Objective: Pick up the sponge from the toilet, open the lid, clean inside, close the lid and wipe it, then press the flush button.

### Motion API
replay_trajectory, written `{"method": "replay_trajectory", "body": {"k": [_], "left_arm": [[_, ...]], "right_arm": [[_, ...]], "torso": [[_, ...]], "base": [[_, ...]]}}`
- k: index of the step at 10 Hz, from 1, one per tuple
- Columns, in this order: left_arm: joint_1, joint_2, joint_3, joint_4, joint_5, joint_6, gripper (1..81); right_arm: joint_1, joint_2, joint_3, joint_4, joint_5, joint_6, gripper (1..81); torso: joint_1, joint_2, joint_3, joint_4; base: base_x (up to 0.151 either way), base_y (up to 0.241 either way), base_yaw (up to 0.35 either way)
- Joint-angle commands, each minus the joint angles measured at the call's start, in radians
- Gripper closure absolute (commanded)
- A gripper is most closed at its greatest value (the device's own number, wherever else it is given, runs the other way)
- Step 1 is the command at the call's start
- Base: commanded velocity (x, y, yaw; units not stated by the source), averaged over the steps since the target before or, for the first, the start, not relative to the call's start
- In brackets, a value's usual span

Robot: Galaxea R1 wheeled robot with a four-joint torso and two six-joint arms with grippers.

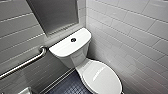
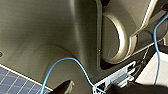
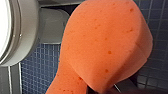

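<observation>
Grips sponge (image 3: 105,45) in right tool (image 3: 117,87), over blue floor (image 3: 37,67) beside toilet (image 1: 75,58). Cannot tell left tool (image 2: 97,89) state. Shows lid (image 1: 102,77) closed, dark flush button (image 1: 73,39) centred on white tank top (image 1: 62,48).

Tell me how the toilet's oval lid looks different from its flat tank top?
The white oval plastic lid is egg-shaped; the white rounded rectangular tank top is boxier. The tank top carries a small dark round button; the lid is plain. Both are white and glossy.
</observation>
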Motion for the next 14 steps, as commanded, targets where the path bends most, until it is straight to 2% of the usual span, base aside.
{"method": "replay_trajectory", "body": {"k": [1,2,5,8,11,14], "left_arm": [[0.025,-0.006,0.019,0.001,0.095,0.01,1.0],[0.025,-0.006,0.023,-0.001,0.093,0.013,1.0],[0.023,-0.006,0.024,-0.001,0.087,0.013,1.0],[0.022,-0.004,0.024,-0.001,0.087,0.012,1.0],[0.022,-0.002,0.024,-0.002,0.085,0.013,1.0],[0.022,-0.004,0.023,-0.002,0.085,0.012,1.0]], "right_arm": [[0.059,-0.237,0.327,-0.039,0.01,-0.07,81.1],[0.105,-0.252,0.367,-0.031,-0.008,-0.095,81.1],[0.266,-0.248,0.419,-0.029,-0.143,-0.101,81.1],[0.493,-0.199,0.39,0.012,-0.307,-0.1,81.1],[0.671,-0.082,0.307,0.033,-0.482,-0.093,81.1],[0.781,0.071,0.172,0.033,-0.608,-0.089,81.1]], "torso": [[0.0,0.0,0.0,0.0],[0.0,0.0,0.0,0.0],[0.0,0.0,0.0,0.0],[0.0,0.0,0.0,0.0],[0.0,0.0,0.0,0.0],[0.0,0.0,0.0,0.0]], "base": [[0.0,0.0,0.0],[0.0,0.0,0.0],[0.0,0.0,0.0],[0.0,0.0,0.0],[0.0,0.0,0.0],[0.0,0.0,0.0]]}}
